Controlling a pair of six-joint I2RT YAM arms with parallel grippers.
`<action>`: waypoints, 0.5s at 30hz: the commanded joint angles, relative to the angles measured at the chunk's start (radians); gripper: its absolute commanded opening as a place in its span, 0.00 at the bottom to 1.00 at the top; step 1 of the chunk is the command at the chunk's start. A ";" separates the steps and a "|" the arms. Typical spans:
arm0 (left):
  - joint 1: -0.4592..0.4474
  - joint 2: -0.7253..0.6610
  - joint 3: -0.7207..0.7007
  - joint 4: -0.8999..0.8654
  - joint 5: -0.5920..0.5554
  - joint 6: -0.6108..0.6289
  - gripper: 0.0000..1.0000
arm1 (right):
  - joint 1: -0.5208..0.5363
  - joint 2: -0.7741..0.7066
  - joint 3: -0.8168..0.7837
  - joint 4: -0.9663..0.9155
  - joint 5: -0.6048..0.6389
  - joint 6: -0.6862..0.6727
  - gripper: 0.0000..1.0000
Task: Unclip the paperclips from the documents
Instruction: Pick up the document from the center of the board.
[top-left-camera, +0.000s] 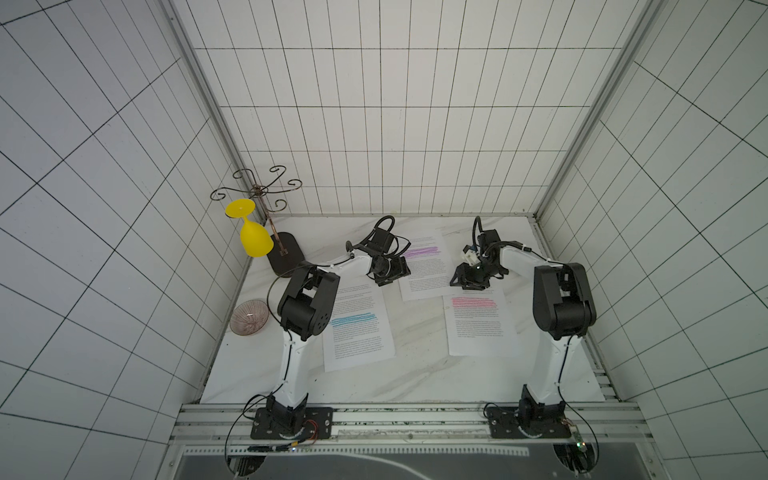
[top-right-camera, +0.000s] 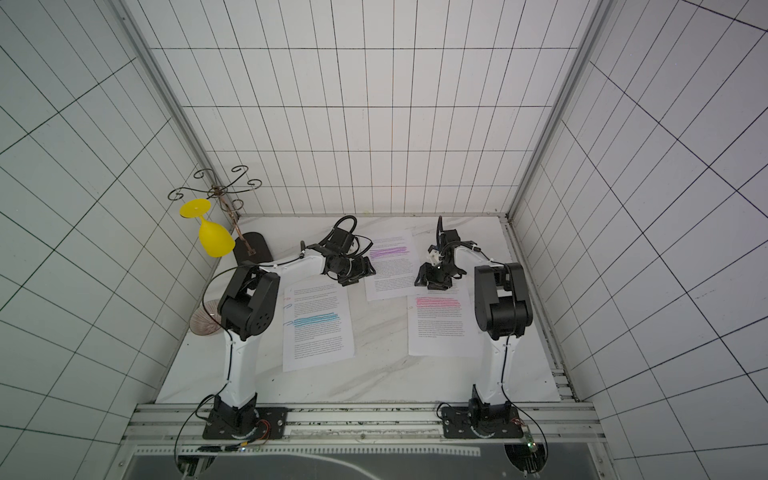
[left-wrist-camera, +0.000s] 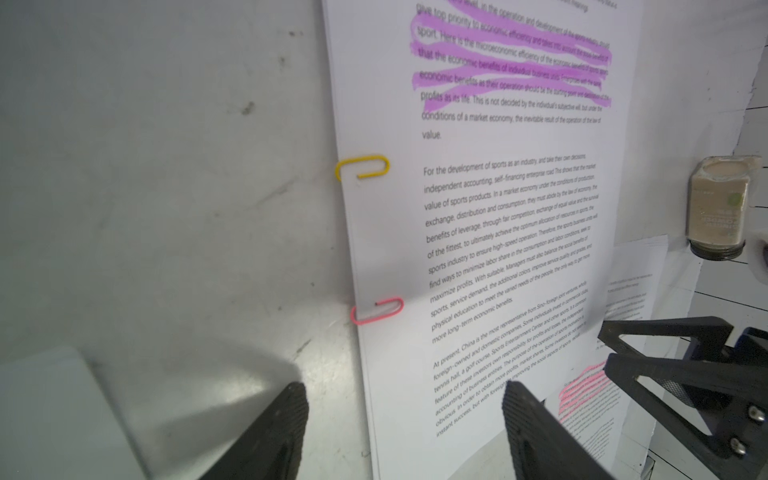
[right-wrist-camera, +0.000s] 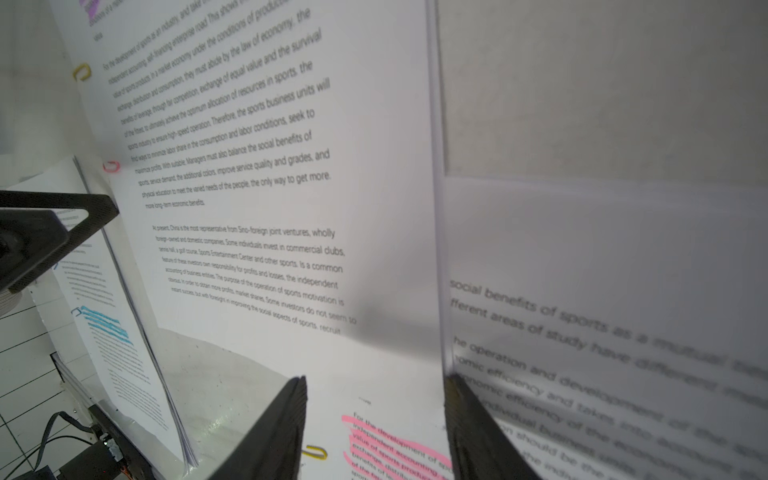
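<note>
Documents (top-left-camera: 357, 328) lie flat on a white marbled table (top-left-camera: 415, 374) between tiled walls (top-left-camera: 374, 124).

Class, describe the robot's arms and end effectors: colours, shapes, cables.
The left arm and right arm have white links and black joint housings; thin black cables run along them. The left end effector and right end effector have black textured tapered fingers.

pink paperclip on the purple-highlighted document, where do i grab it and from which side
Grip the pink paperclip by its rounded end overhanging the document edge, coming from the table side. The rest lies flat on the page, probably offering no purchase.
</note>
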 joint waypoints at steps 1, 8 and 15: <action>-0.022 0.048 0.016 -0.002 0.026 -0.040 0.76 | 0.013 0.023 0.020 0.024 -0.017 0.011 0.52; -0.028 0.023 -0.039 0.103 0.096 -0.126 0.76 | 0.030 0.029 0.008 0.030 -0.025 0.009 0.43; -0.026 -0.039 -0.101 0.279 0.165 -0.216 0.76 | 0.039 0.028 -0.036 0.044 -0.022 0.001 0.41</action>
